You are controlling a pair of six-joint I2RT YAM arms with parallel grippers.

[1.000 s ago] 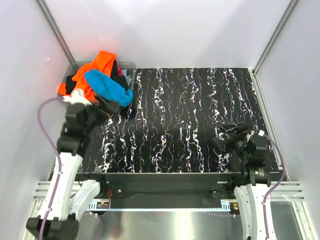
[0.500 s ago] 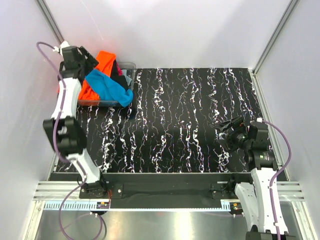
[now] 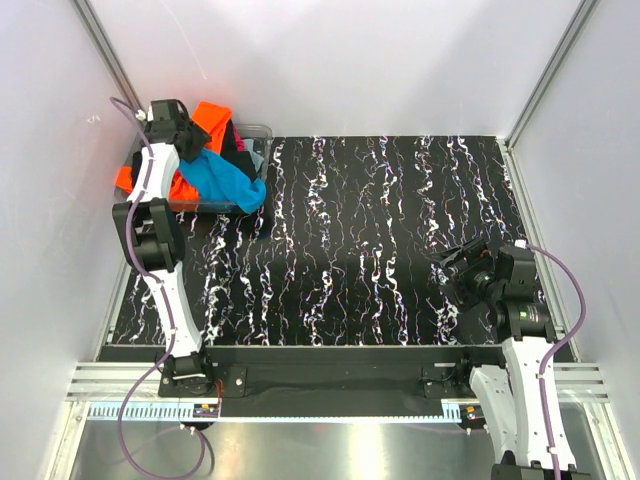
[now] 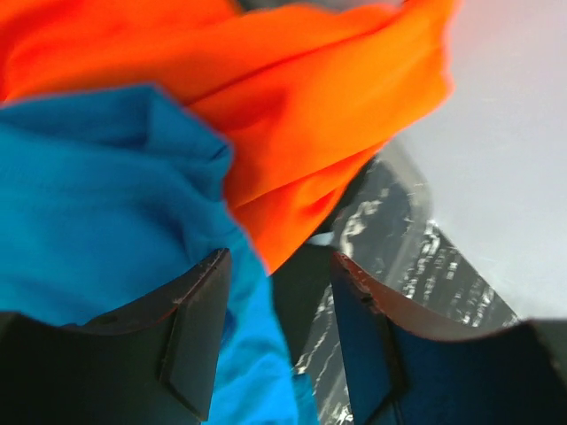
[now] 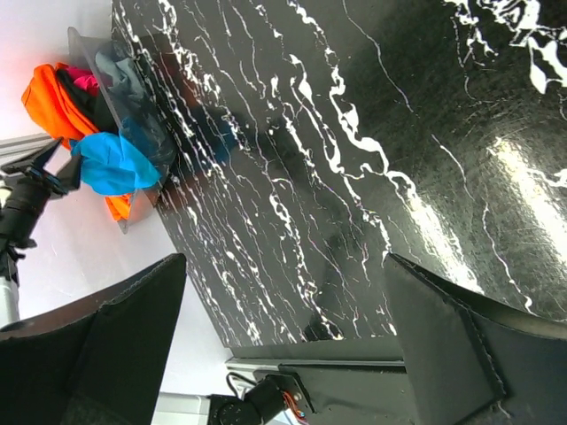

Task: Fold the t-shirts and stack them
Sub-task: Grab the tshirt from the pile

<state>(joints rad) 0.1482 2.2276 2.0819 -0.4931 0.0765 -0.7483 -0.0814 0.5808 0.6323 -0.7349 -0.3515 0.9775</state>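
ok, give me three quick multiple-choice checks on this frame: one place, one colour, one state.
1. Where does the clear bin of t-shirts sit?
A) far-left corner
B) mid-table
C) by the right arm

2. Which shirt tops the heap beside the orange one?
A) white
B) turquoise-blue
C) yellow

3. The right tool is:
A) shut on a shirt
B) shut, empty
C) open, empty

1 A: the bin is against the far-left walls.
2 B: the turquoise-blue shirt lies uppermost.
3 C: its fingers stand apart over the table.
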